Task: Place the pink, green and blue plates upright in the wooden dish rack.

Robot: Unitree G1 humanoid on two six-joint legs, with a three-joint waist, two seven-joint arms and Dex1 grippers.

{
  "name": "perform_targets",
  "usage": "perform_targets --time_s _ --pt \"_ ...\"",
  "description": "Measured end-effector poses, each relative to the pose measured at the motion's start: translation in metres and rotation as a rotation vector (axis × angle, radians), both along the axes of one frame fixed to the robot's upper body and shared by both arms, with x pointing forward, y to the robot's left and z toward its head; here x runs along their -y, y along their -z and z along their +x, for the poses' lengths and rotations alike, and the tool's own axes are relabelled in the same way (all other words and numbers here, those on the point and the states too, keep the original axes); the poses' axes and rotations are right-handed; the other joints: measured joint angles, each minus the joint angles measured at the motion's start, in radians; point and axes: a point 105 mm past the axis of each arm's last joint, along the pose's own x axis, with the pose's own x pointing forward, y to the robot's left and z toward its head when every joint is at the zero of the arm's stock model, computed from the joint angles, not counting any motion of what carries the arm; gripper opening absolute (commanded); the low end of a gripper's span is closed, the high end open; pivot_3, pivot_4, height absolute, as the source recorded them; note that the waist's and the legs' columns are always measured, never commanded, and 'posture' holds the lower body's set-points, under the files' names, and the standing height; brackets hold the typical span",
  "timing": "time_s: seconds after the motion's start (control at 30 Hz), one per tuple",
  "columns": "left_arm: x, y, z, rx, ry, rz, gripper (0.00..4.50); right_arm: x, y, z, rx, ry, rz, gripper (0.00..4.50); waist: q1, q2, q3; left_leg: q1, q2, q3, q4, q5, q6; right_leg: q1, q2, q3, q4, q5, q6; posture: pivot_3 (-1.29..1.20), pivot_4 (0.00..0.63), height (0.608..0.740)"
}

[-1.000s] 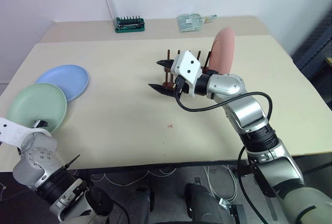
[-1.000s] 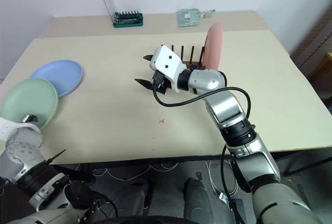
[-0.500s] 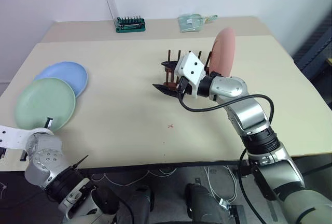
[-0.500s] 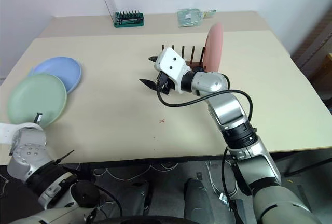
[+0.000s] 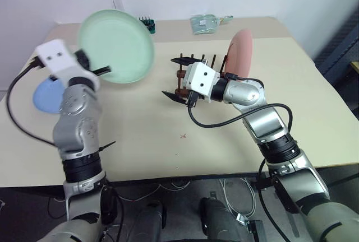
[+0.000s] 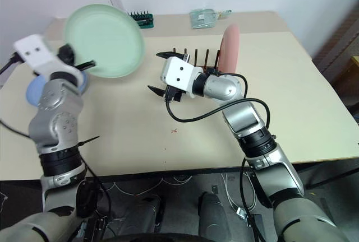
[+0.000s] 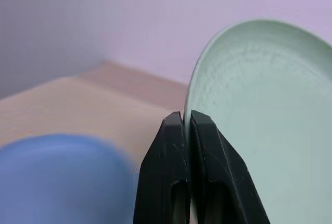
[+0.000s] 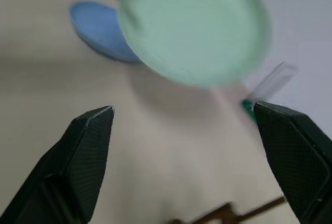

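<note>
1. The left gripper [image 7: 187, 123], pinched on its rim, holds the green plate [image 5: 118, 46] above the table [image 5: 140, 141].
2. The right gripper [image 5: 178, 78], fingers spread wide and empty, hangs beside the wooden dish rack [image 5: 196, 74].
3. The pink plate [image 5: 240, 54] stands upright in the rack; the blue plate [image 5: 46, 95] lies flat at the table's left.

- Head eyes look forward and down across the worktop [image 5: 146, 119], sharing it from a distance;
- left wrist view sits close against the green plate [image 7: 259, 110];
- right wrist view faces that plate across the worktop
</note>
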Motion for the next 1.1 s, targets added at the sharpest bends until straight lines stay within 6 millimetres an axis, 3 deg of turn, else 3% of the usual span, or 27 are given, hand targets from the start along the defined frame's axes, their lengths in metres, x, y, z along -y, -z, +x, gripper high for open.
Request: perform_targets --time_s 0.27,0.47,0.57,0.73,0.77,0.83,0.97,1.1 --pt "0.067 -0.006 0.012 -0.047 0.271 -0.065 0.00 -0.003 0.008 0.019 0.254 0.061 -0.176 4.46 0.003 0.000 0.000 0.000 0.000 0.000 0.000 0.003 -0.005 0.000 0.000 0.001 0.000 0.000 0.000 0.00 0.150 0.740" --pt "0.085 -0.018 0.008 -0.037 0.367 -0.060 0.00 -0.006 0.018 0.036 0.330 0.111 -0.237 4.46 0.000 0.000 0.000 0.000 0.000 0.000 0.000 0.003 -0.005 0.000 0.000 0.001 0.000 0.000 0.000 0.00 0.150 0.740" --pt "0.086 -0.021 0.005 -0.025 0.369 -0.051 0.00 -0.009 0.014 0.038 0.372 0.120 -0.233 3.22 0.002 0.000 0.000 0.000 0.000 0.000 0.000 0.003 -0.006 0.000 0.000 0.001 0.000 0.000 0.000 0.00 0.150 0.740" --pt "0.081 -0.019 0.005 -0.036 0.351 -0.065 0.00 -0.011 0.012 0.038 0.418 0.117 -0.240 0.62 0.002 0.000 0.000 0.000 0.000 0.000 0.000 0.003 -0.006 0.000 0.000 0.001 0.000 0.000 0.000 0.00 0.150 0.740" --pt "0.080 -0.019 0.005 -0.035 0.347 -0.075 0.31 -0.011 0.012 0.038 0.424 0.116 -0.244 0.09 0.002 0.000 0.000 0.000 0.000 0.000 0.000 0.003 -0.006 0.000 0.000 0.001 0.000 0.000 0.000 0.00 0.150 0.740" --pt "0.077 -0.020 0.005 -0.019 0.351 -0.126 0.96 -0.012 0.012 0.037 0.441 0.113 -0.251 0.00 0.003 0.000 0.000 0.000 0.000 0.000 0.000 0.003 -0.006 0.000 0.000 0.001 0.000 0.000 0.000 0.00 0.150 0.740" --pt "0.077 -0.040 0.000 0.098 0.396 -0.203 2.92 -0.004 0.015 0.045 0.412 0.166 -0.254 0.00 0.004 -0.001 0.001 -0.001 0.000 0.000 0.000 0.003 -0.006 0.000 0.000 0.001 -0.001 0.000 0.000 0.00 0.150 0.740" --pt "0.049 -0.072 -0.006 0.242 0.301 -0.266 2.92 0.001 0.011 0.048 0.403 0.192 -0.234 0.00 0.000 -0.001 0.001 0.000 0.000 0.000 -0.001 0.003 -0.006 0.000 0.001 0.001 0.000 0.000 0.000 0.00 0.150 0.740"
